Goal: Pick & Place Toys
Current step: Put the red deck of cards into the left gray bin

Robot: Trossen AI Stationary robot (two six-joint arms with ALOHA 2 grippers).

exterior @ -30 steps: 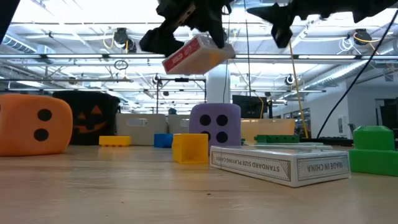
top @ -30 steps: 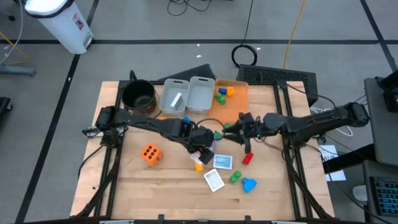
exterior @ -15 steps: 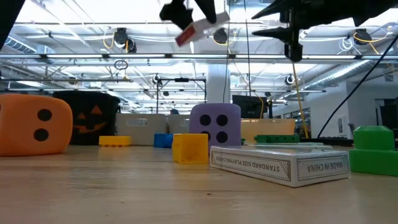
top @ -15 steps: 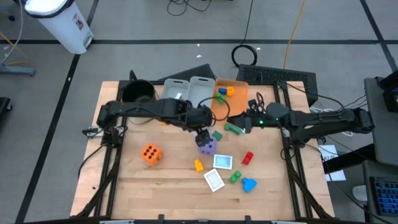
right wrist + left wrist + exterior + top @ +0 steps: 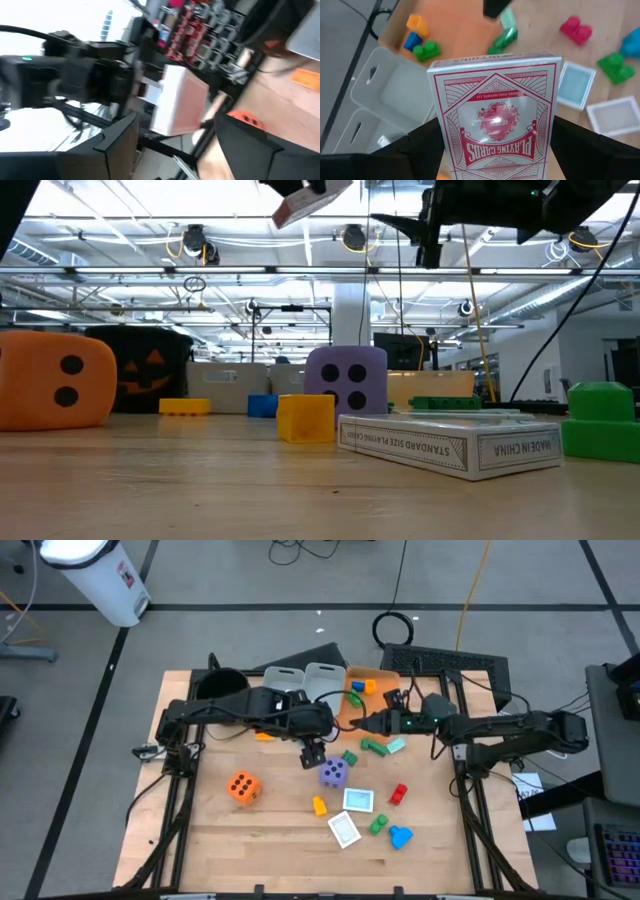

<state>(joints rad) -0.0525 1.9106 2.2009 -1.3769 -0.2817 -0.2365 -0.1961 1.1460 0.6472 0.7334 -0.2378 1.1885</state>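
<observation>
A red-backed card box (image 5: 496, 117) is clamped between the fingers of the left gripper (image 5: 311, 752), held up in the air, clear of the table (image 5: 250, 830), near the grey bins (image 5: 322, 692) and just above the purple die (image 5: 333, 773). The right gripper (image 5: 362, 724) is held over the edge of the orange bin (image 5: 384, 700), beside the green block (image 5: 376, 747); its fingers are partly open. The orange die (image 5: 242, 787), two flat card boxes (image 5: 352, 814) and small blocks are left on the table.
</observation>
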